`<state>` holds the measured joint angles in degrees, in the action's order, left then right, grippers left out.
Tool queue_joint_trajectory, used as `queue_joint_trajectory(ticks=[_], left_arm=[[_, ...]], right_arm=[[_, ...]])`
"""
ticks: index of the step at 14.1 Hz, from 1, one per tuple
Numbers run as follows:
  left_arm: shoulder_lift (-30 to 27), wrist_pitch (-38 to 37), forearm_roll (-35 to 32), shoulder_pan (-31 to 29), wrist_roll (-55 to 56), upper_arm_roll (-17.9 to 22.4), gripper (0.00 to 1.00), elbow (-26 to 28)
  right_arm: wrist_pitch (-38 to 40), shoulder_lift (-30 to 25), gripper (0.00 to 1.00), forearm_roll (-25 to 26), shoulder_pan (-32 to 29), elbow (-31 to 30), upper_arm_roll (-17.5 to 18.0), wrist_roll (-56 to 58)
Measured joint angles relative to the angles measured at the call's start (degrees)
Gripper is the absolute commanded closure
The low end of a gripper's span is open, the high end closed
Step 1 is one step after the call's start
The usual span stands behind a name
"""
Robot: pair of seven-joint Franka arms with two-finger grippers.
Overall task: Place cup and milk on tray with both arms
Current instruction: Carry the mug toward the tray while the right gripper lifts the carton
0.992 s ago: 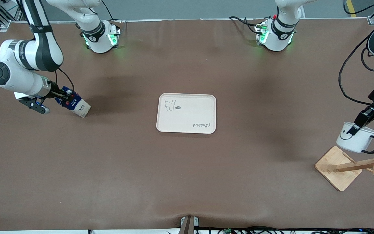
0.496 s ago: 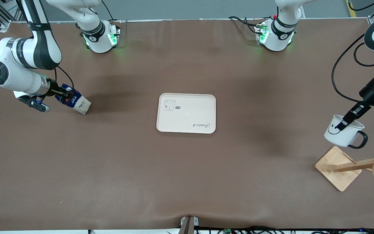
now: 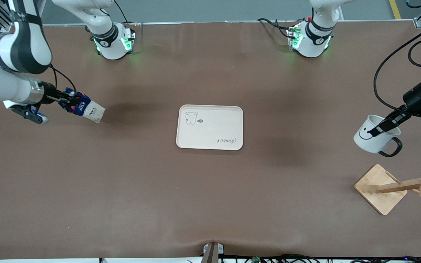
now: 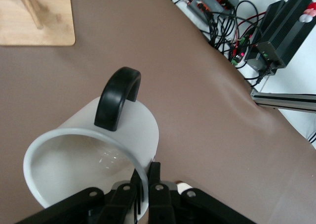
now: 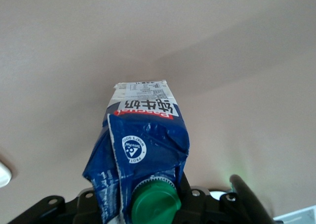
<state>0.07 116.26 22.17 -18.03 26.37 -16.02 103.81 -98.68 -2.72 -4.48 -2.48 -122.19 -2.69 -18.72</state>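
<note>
The cream tray [image 3: 210,142] lies at the table's middle, nothing on it. My left gripper [image 3: 380,128] is shut on the rim of the white smiley cup [image 3: 373,141] and holds it tilted in the air over the left arm's end of the table; in the left wrist view the fingers [image 4: 154,184] pinch the cup's wall [image 4: 140,130], black handle up. My right gripper [image 3: 64,99] is shut on the blue top of the milk carton [image 3: 86,109], held tilted above the right arm's end; in the right wrist view the carton [image 5: 143,140] shows its green cap.
A wooden mug rack [image 3: 389,186] with a square base and pegs stands near the left arm's end, nearer the front camera than the held cup. Its base also shows in the left wrist view [image 4: 34,16]. Cables and black boxes [image 4: 276,31] lie off the table edge.
The left gripper has lifted the cup off the rack and carried it toward the tray. The right gripper has raised the milk carton off the table and shifted it slightly toward the tray.
</note>
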Motion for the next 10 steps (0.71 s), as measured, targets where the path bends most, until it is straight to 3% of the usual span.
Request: queue_joint_trajectory(ticks=[5, 10], left_arm=[[2.5, -3.5, -1.1, 0.1, 12.1, -5.4, 1.00, -2.2], [5.5, -4.0, -3.9, 1.5, 29.5, -13.0, 1.00, -2.3]], right_arm=[[7.3, 1.0, 1.00, -0.6, 0.6, 8.0, 0.6, 1.4], [17.7, 6.8, 1.00, -4.1, 0.7, 23.1, 0.6, 1.6]])
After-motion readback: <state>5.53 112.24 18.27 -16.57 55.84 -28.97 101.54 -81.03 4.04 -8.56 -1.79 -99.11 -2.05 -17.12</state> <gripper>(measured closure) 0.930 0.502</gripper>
